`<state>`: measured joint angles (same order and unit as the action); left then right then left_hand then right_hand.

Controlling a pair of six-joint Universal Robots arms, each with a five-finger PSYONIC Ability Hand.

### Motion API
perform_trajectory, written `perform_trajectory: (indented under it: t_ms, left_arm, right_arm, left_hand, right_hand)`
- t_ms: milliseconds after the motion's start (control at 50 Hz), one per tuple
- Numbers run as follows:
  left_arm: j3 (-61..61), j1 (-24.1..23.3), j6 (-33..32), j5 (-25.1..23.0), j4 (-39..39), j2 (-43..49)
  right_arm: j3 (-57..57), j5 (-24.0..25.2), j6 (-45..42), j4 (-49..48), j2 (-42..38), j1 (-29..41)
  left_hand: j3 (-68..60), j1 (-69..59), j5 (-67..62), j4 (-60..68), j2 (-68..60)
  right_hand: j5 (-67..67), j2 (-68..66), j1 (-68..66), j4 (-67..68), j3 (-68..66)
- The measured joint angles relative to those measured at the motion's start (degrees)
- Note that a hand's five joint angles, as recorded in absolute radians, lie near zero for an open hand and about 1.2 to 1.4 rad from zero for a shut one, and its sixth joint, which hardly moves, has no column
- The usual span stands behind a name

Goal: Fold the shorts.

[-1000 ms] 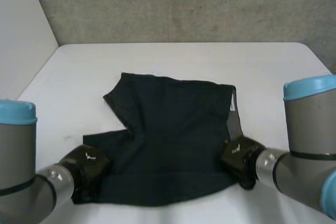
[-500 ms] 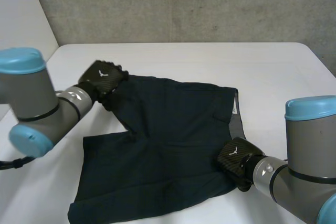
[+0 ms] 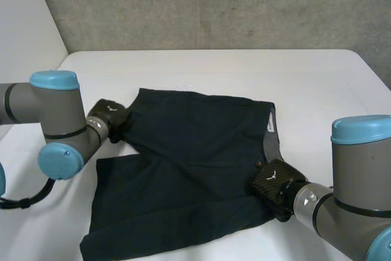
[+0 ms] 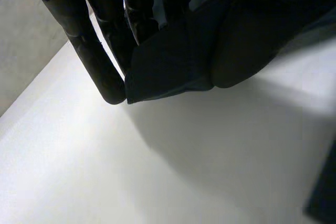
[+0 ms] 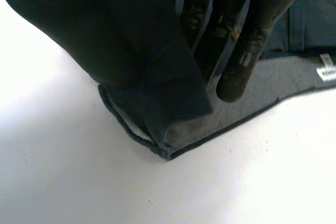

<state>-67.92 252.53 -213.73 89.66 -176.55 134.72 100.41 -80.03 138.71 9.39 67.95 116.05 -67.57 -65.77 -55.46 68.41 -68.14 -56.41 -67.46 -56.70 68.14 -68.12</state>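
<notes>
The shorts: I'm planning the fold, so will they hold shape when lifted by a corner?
Probably floppy: the shorts fold limply at the left hand. Likely light: the right hand bunches a corner with a pinch. Creases suggest they will sag, not stay flat.

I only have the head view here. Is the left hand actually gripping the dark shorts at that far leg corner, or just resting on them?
Observer: Gripping. The left wrist view shows the black left hand with a corner of the dark navy fabric shorts pinched at its fingers.
Operator: Is that corner off the table?
Observer: It looks lifted, with the white table showing bare beneath it.
Operator: And the right hand?
Observer: In the right wrist view the black right hand clamps the waistband corner, grey lining turned out, with a small white label beside its fingers.
</notes>
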Motion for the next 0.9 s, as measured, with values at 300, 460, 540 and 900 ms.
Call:
perform_trajectory:
  t_ms: [300,460,540,900]
  left_arm:
    - [-4.42,-0.46,0.16,4.37,-1.93,-2.77]
    - [-8.52,-0.29,2.84,3.94,-1.85,-10.55]
    - [-15.74,0.02,9.51,2.80,-1.45,-21.52]
    - [-48.75,-4.00,19.00,-6.09,8.52,-53.13]
  right_arm:
    - [-0.01,0.06,2.43,-0.19,-0.25,0.33]
    - [-0.47,0.13,5.17,-1.16,-0.11,0.04]
    - [-1.71,0.21,9.86,-1.73,-0.05,-0.04]
    - [-5.49,1.88,32.11,-6.39,-2.38,-0.48]
  left_hand:
    - [33.72,34.33,31.91,-34.99,34.56]
    - [39.89,38.24,38.74,-41.58,40.86]
    - [39.89,38.24,38.74,-41.58,40.86]
    - [39.89,38.24,38.75,-41.58,40.86]
  right_hand:
    - [0.00,0.00,0.00,0.00,0.00]
    - [0.00,0.00,0.00,0.00,0.00]
    - [0.00,0.00,0.00,0.00,0.00]
    - [0.00,0.00,0.00,0.00,0.00]
